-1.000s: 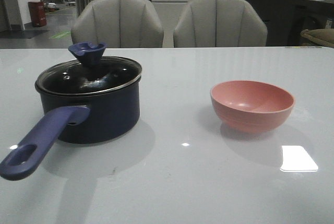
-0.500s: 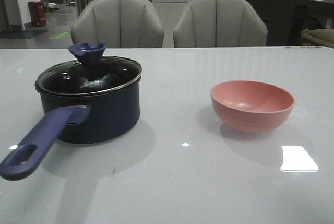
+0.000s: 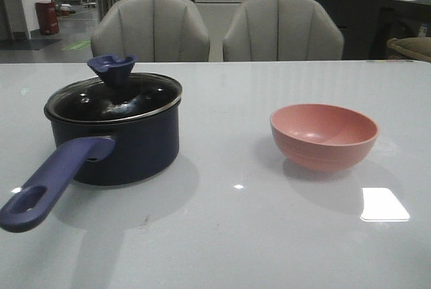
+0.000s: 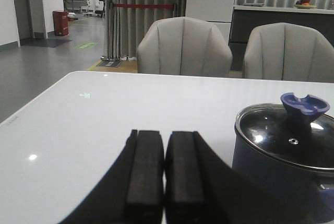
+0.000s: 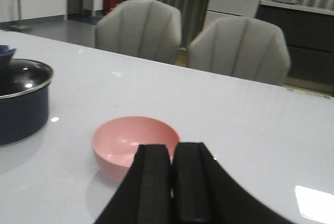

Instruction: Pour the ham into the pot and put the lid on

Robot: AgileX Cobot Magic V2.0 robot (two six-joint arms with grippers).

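Ham cannot be made out anywhere: the pot's point(image 3: 124, 147) inside is dark behind the glass, and the pink bowl point(image 3: 324, 135) shows only a bare pink inside in the front and right wrist views. The pot stands on the left half of the white table point(image 3: 229, 235), with the lid point(image 3: 113, 99) seated level on its rim and the flared knob point(image 3: 112, 68) upright at the centre. Its long handle point(image 3: 50, 182) runs toward the near left edge of the table, the hole near the tip.

The bowl sits upright on the right half, well apart from the pot, with bare tabletop between them. A bright patch of light lies on the table just in front of the bowl.

Neither arm shows in the front view. In the left wrist view the left gripper point(image 4: 164, 169) has its two black pads pressed together with nothing between them; the pot and lid lie beyond it and to one side. In the right wrist view the right gripper point(image 5: 172, 182) is likewise closed and empty, with the bowl just beyond its tips.

Two grey chairs point(image 3: 151, 27) stand behind the far edge of the table.
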